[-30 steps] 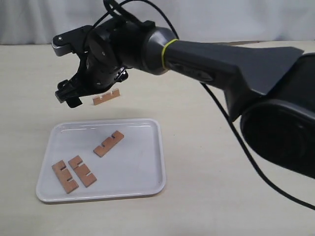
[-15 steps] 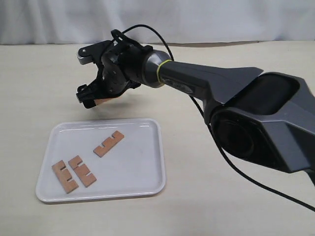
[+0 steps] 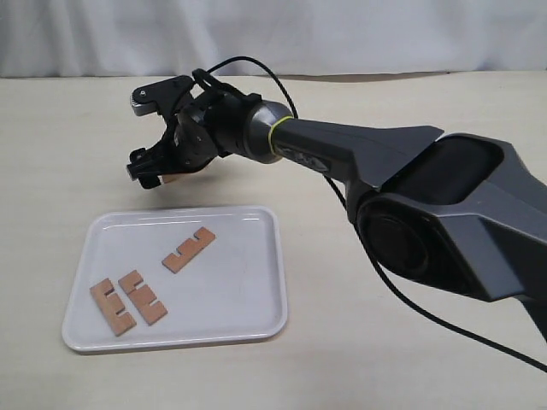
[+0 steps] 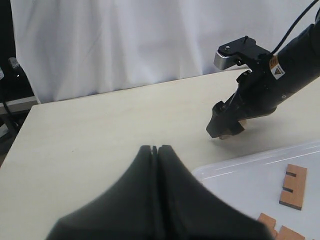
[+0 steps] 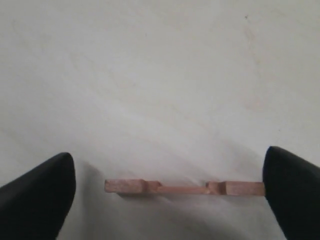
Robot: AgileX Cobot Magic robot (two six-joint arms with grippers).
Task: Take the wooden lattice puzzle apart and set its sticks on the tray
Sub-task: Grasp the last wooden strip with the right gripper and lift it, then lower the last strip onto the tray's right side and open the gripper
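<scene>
No assembled lattice puzzle shows, only separate sticks. Three notched reddish-brown sticks lie in the white tray [image 3: 248,299]: one near the middle [image 3: 189,249] and two side by side at the front left [image 3: 143,296]. A fourth stick [image 5: 184,187] lies on the table just beyond the tray's far rim. My right gripper [image 3: 156,171] reaches across and hangs low over it, open, with a finger on each side; one end of the stick touches a fingertip [image 5: 287,180]. My left gripper [image 4: 155,149] is shut with nothing in it, held well above the table, off to the side.
The beige table [image 3: 385,342] runs back to a white curtain [image 3: 359,34]. The right arm's black cable [image 3: 376,184] trails over the table to the right of the tray. The left arm does not show in the exterior view.
The right gripper has moved away from the camera and down, from beside the fourth stick to straddling it on the table. The sticks in the tray have not moved.
</scene>
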